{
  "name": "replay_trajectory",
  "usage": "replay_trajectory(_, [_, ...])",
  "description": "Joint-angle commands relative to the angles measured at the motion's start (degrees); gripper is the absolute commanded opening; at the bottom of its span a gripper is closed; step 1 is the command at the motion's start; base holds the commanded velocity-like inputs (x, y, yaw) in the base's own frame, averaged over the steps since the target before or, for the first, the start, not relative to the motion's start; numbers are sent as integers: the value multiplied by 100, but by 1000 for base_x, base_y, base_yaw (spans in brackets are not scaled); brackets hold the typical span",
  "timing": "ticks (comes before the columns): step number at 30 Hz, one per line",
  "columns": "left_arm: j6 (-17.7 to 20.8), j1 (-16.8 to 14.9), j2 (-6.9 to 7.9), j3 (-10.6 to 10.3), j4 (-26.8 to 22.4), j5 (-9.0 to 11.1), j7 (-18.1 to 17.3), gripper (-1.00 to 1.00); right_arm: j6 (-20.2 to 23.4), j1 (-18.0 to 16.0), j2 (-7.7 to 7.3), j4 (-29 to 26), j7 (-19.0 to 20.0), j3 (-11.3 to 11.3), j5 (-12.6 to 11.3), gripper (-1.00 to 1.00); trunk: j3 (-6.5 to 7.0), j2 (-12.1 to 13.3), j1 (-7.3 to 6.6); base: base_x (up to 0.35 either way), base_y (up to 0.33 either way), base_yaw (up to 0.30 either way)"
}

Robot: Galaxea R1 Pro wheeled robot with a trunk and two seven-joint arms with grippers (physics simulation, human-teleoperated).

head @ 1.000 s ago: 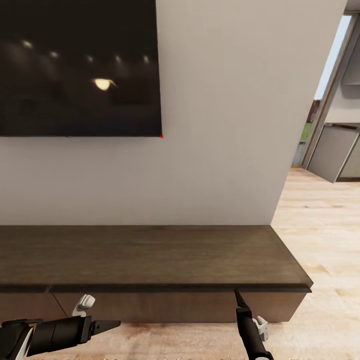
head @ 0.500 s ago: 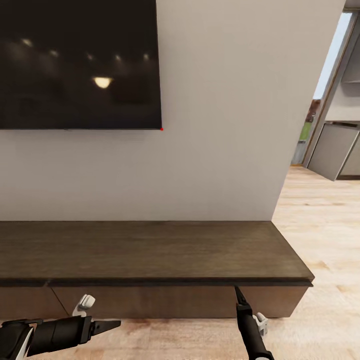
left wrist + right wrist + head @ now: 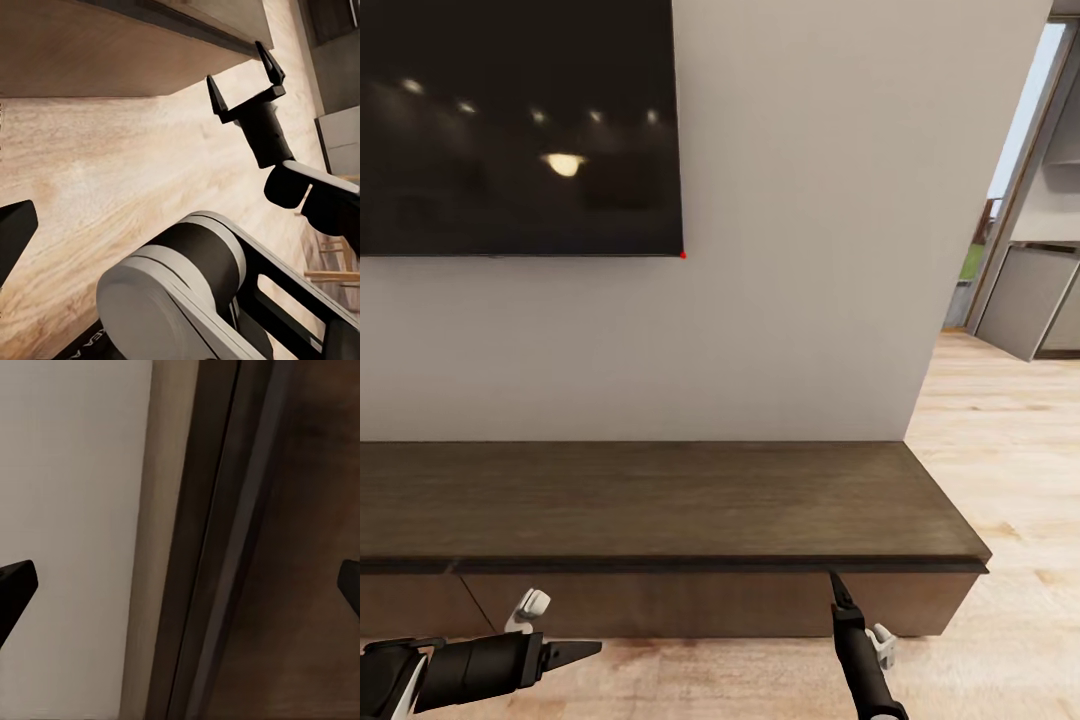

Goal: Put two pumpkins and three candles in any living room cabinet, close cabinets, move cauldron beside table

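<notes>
Lengthwise, the cabinet [image 3: 660,510] runs left-right along the wall [image 3: 810,250], drawers shut.

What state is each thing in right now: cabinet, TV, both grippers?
Cabinet: drawers shut, top bare.
TV: screen dark, only reflecting lights.
Left gripper: low by the floor, holding nothing; jaw state unclear.
Right gripper: open, empty, tips at the cabinet's top edge.

View tilted slightly downward, cabinet [image 3: 660,500] and television [image 3: 520,125] seemingly sitting higher in frame
</notes>
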Motion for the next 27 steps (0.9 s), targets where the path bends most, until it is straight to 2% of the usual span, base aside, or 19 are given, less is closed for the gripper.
replay_trajectory(1, [0, 2, -2, 0, 0, -3, 0, 100, 0, 0, -1, 0, 2, 0, 0, 100, 0, 0, 0, 201, -23, 0])
replay_trajectory(8, [1, 1, -5, 6, 0, 1, -3, 100, 8, 2, -7, 0, 4, 0, 0, 100, 0, 0, 0, 59, -7, 0])
replay_trajectory(20, [-1, 8, -5, 9, 0, 6, -2, 100, 1, 0, -7, 0, 4, 0, 0, 100, -215, -481, 264, 1, 0, 0])
replay_trajectory(27, [0, 5, -5, 12, 0, 6, -6, 100, -4, 0, -5, 0, 4, 0, 7, 100, -215, -481, 264, 0, 0, 0])
